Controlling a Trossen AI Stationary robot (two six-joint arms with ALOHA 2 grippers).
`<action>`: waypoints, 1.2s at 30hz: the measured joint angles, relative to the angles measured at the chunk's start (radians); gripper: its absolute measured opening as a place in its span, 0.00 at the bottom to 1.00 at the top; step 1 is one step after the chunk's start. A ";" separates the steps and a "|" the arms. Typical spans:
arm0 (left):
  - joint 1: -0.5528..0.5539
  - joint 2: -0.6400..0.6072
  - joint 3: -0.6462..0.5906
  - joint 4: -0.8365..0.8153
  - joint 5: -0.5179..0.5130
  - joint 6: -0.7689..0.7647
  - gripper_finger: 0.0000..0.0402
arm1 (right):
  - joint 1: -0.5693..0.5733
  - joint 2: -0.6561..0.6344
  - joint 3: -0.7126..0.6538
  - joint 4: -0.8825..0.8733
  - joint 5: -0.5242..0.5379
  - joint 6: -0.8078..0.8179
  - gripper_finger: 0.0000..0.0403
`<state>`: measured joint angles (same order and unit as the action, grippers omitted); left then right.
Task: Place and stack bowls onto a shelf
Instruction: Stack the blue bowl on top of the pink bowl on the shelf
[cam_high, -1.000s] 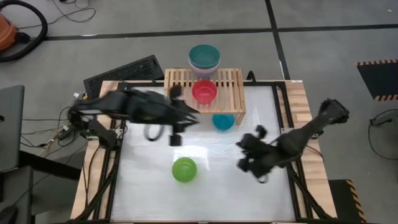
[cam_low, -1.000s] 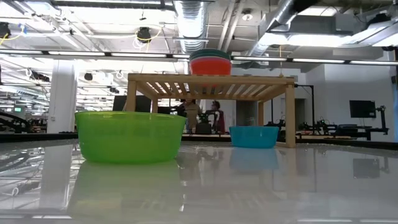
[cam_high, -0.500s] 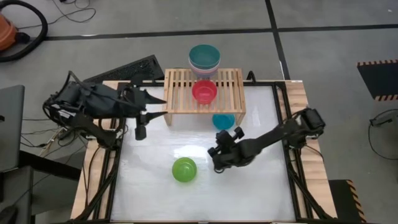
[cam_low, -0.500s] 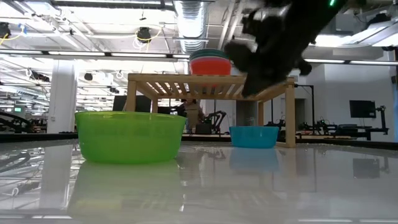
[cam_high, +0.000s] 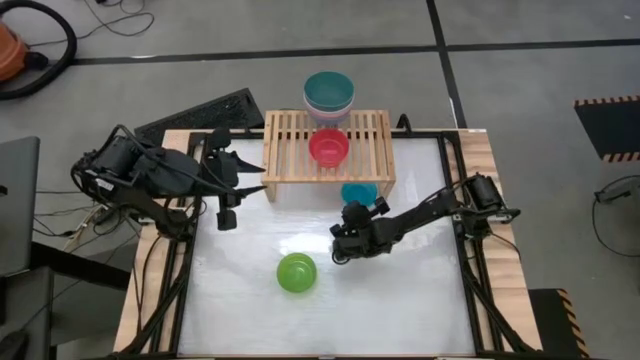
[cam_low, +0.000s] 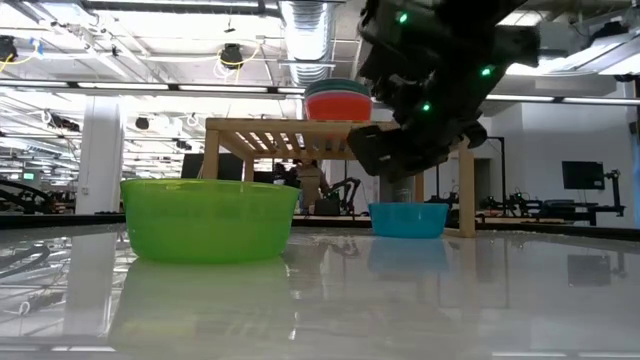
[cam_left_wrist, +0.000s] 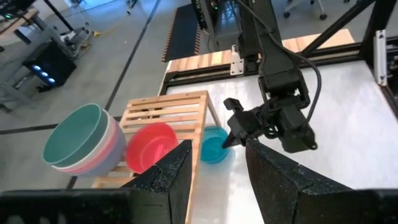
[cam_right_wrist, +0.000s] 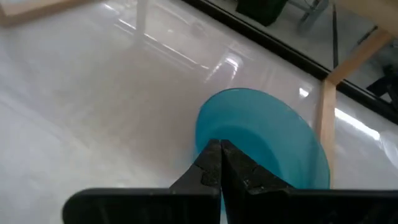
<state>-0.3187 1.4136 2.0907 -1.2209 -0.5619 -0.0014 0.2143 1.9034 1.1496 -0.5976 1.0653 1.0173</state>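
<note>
A lime green bowl (cam_high: 296, 272) and a cyan bowl (cam_high: 358, 193) rest on their bases on the white table; the cyan one is at the shelf's front edge. The light-wood shelf (cam_high: 290, 150) carries a red bowl (cam_high: 328, 147). A stack of larger bowls with a dark teal one on top (cam_high: 329, 92) sits at its far edge. My right gripper (cam_high: 350, 222) hovers shut just near of the cyan bowl (cam_right_wrist: 267, 130) and above the table (cam_low: 385, 160), touching nothing. My left gripper (cam_high: 227, 216) is open and empty (cam_left_wrist: 217, 168) left of the shelf.
The shelf's solid side legs (cam_low: 467, 180) stand on either side of the space under its top, and the cyan bowl (cam_low: 408, 219) is beside the right leg. Bare table (cam_high: 400, 300) lies near and right of the green bowl (cam_low: 208, 218). A dark panel (cam_high: 200, 115) lies beyond the table's far left corner.
My left gripper has drawn back from the table's middle toward the left edge, empty. My right gripper has swung from the right side toward the table's middle and then a little farther, up to the cyan bowl. No bowl has moved.
</note>
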 joint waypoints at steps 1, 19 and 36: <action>0.000 0.000 0.000 -0.002 -0.003 0.000 0.34 | -0.014 0.000 0.000 0.000 -0.009 -0.002 0.05; 0.000 0.000 0.000 -0.087 0.000 0.011 0.34 | 0.142 -0.051 -0.001 0.106 -0.500 0.002 0.05; 0.000 0.075 -0.131 -0.014 0.275 0.158 0.34 | 0.293 -0.384 0.331 -0.142 -0.456 -0.168 0.13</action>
<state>-0.3183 1.4885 1.9595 -1.2345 -0.2868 0.1571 0.5072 1.5189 1.4808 -0.7397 0.6089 0.8488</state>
